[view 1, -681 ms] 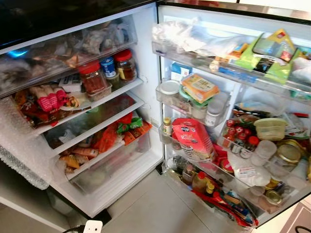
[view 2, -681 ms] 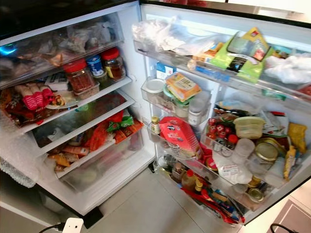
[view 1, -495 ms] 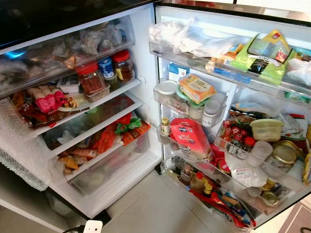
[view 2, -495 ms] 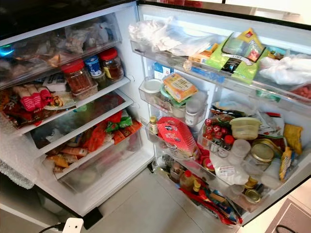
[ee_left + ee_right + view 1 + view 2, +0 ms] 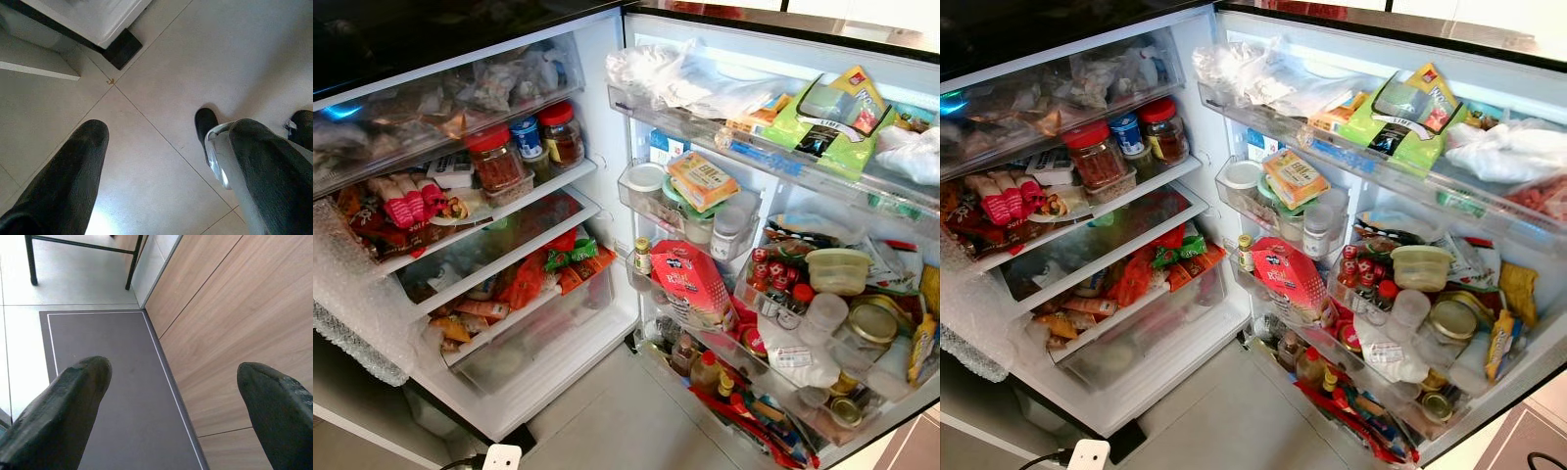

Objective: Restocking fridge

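The fridge stands open before me, its shelves [image 5: 509, 211] on the left and its door racks [image 5: 773, 162] on the right. Two red-lidded jars [image 5: 493, 162] share a shelf with a blue-lidded one. Red and orange packets [image 5: 558, 269] lie above the clear bottom drawer [image 5: 538, 333]. On the door sit an orange pack [image 5: 703, 180], a red carton [image 5: 688, 284], green packets [image 5: 822, 113] and several jars and bottles. My left gripper [image 5: 166, 176] hangs open over the floor tiles by the fridge's base. My right gripper [image 5: 171, 406] hangs open over a grey mat [image 5: 112, 396].
Bubble wrap [image 5: 352, 313] hangs off the fridge's left side. A white plug block [image 5: 499, 458] lies on the tiled floor [image 5: 607, 421] in front. Beside the mat runs a wooden panel [image 5: 230, 333], and black furniture legs [image 5: 32, 259] stand beyond it.
The camera has not noticeably turned. Nothing in the fridge has moved.
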You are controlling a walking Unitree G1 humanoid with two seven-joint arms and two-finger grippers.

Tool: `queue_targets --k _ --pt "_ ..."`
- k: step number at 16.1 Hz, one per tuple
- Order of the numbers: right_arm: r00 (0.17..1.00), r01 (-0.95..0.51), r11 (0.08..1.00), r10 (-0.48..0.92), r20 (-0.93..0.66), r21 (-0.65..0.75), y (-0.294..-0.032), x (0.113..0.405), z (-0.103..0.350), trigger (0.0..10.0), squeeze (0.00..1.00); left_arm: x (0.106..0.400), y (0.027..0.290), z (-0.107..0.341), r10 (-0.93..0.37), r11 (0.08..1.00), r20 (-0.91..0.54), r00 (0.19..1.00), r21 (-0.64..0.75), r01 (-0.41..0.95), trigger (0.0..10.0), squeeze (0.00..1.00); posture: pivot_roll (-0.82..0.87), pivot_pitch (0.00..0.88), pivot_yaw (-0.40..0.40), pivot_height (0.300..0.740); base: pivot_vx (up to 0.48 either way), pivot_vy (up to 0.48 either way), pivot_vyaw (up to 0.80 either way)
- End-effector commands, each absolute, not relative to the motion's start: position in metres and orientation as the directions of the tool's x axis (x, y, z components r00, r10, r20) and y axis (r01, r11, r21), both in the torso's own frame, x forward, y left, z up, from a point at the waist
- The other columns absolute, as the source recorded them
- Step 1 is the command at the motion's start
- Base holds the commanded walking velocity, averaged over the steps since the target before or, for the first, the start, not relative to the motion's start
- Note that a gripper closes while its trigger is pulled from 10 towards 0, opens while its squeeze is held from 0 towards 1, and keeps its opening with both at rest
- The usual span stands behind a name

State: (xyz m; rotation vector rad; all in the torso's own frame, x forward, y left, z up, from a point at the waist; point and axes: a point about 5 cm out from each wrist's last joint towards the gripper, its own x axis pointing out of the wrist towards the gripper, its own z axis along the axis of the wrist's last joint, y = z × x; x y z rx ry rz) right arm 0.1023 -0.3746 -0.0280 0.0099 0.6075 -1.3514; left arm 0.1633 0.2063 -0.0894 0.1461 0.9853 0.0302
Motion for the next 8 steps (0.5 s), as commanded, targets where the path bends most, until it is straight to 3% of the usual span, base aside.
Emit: queue_targets --k 1,3,8 --pt "0.091 0.917 0.24 -0.905 -0.417 -0.32 -0.377 0.102 -0.027 10.0 0.0 0.16 0.211 -0.091 0.091 0.987 -0.844 0.528 0.146 0.064 10.0 0.0 -0.1 0.011 0.076 0.74 0.0 0.0 0.0" --pt "0.115 0.911 0.273 -0.888 -0.445 -0.309 -0.372 0.103 -0.031 10.0 0.0 0.159 0.211 -0.091 0.089 0.987 -0.849 0.522 0.146 0.07 10.0 0.0 -0.09 0.016 0.077 0.74 0.0 0.0 0.0" --pt "0.158 0.896 0.333 -0.858 -0.488 -0.295 -0.359 0.108 -0.039 10.0 0.0 0.158 0.211 -0.091 0.094 0.987 -0.851 0.516 0.146 0.062 10.0 0.0 -0.09 0.016 0.072 0.74 -0.292 0.0 0.0"
